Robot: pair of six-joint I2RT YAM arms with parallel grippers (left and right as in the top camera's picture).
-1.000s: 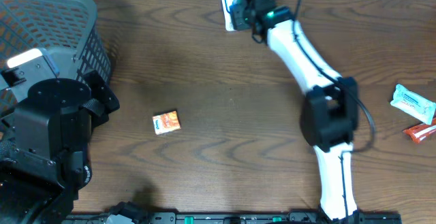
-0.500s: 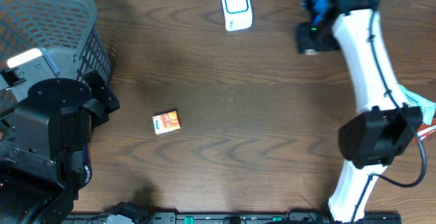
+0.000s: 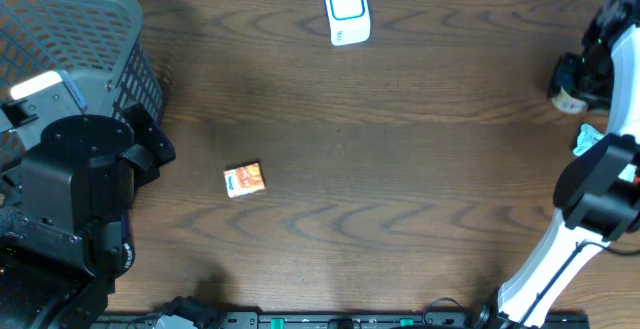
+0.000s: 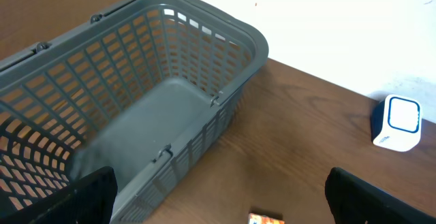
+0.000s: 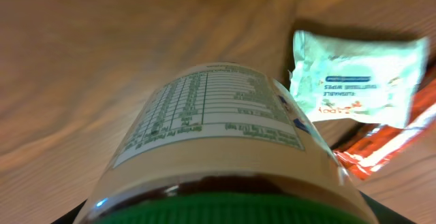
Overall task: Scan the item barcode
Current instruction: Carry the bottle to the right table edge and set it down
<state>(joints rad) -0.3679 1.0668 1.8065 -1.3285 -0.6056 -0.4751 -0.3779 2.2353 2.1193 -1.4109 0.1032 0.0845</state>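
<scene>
Grips a bottle (image 5: 211, 132) in the right end effector (image 3: 573, 84), jaws closed around it, out at the right edge of the bench (image 3: 400, 169). Shows the bottle tilted and close up in the right wrist view, with a nutrition label (image 5: 218, 108) across its side and a green cap (image 5: 225, 210) nearest the camera. Lies near a pale wipes packet (image 5: 354, 81) and a red-orange wrapper (image 5: 388, 146), which touch each other, both flat on the wood. Sits well apart from the white scanner (image 3: 347, 11), which stands at the far edge near the middle. Holds the left end effector (image 4: 218, 190) wide open, with nothing between the fingers, facing a grey basket (image 4: 253, 40) in the far left corner. Has a small orange box (image 3: 244, 180) lying alone on the bench, to the right of the basket.
</scene>
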